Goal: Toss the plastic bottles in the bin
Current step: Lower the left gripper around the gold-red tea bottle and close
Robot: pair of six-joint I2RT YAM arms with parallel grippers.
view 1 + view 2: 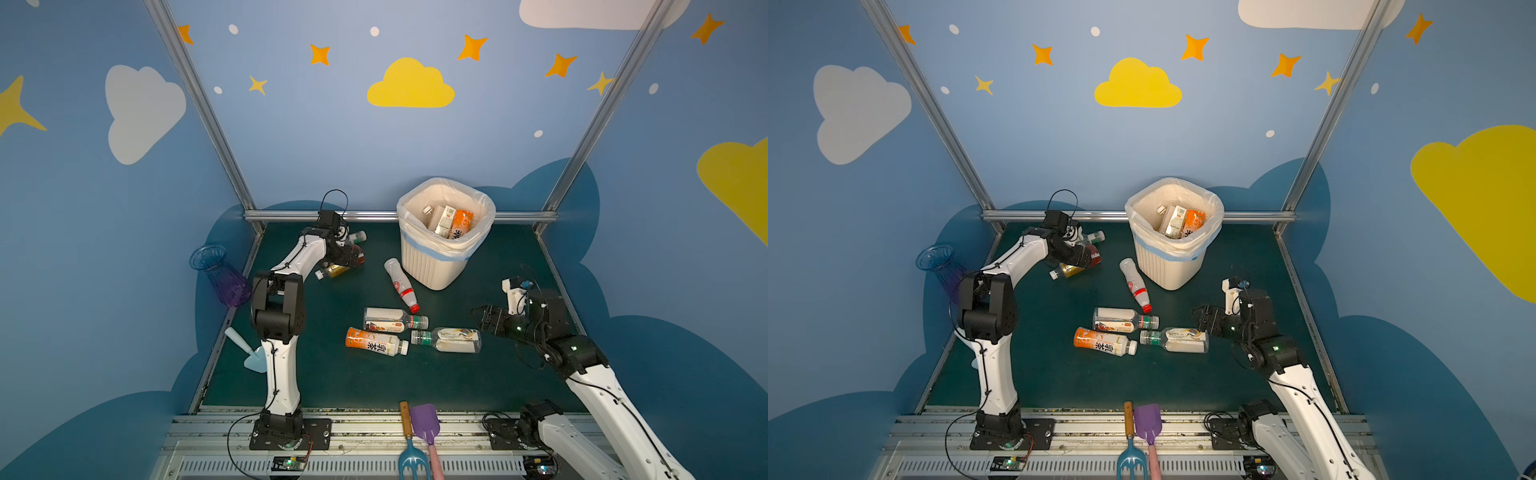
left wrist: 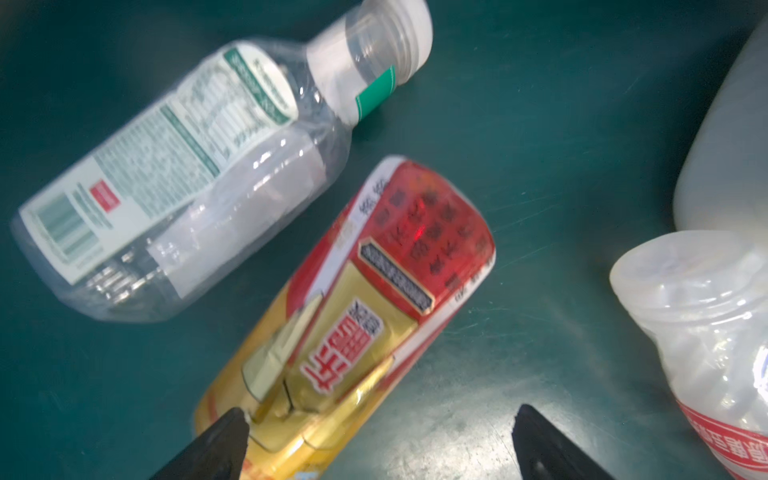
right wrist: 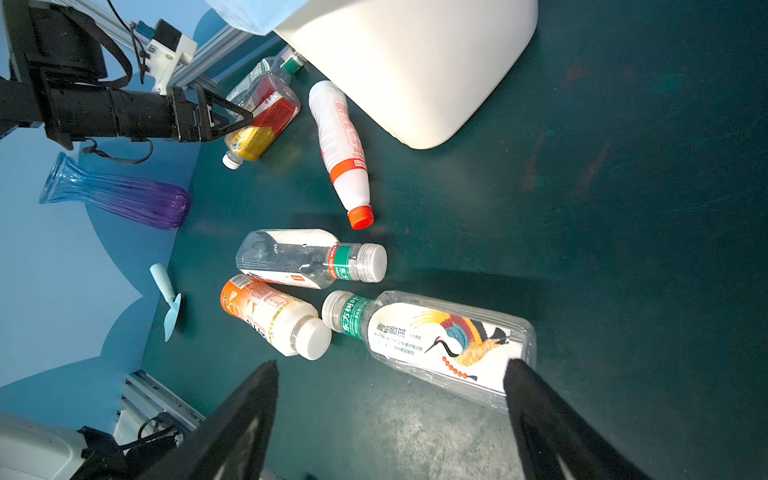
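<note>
Left of the bin (image 1: 432, 266), the left claw (image 2: 380, 411) gapes wide over a red-gold bottle (image 2: 374, 257). Four bottles (image 1: 395, 320) lie on the worktop (image 1: 332, 382) before the bin, others (image 1: 451, 222) inside. Front-right of the bin, the right claw (image 3: 392, 363) spreads wide, empty.

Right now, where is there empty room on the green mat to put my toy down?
The widest bare strip of the mat lies between the three lying bottles and the front rail. Another lies right of the bin, by the back rail. It is crowded mid-mat and in the far left corner.
</note>
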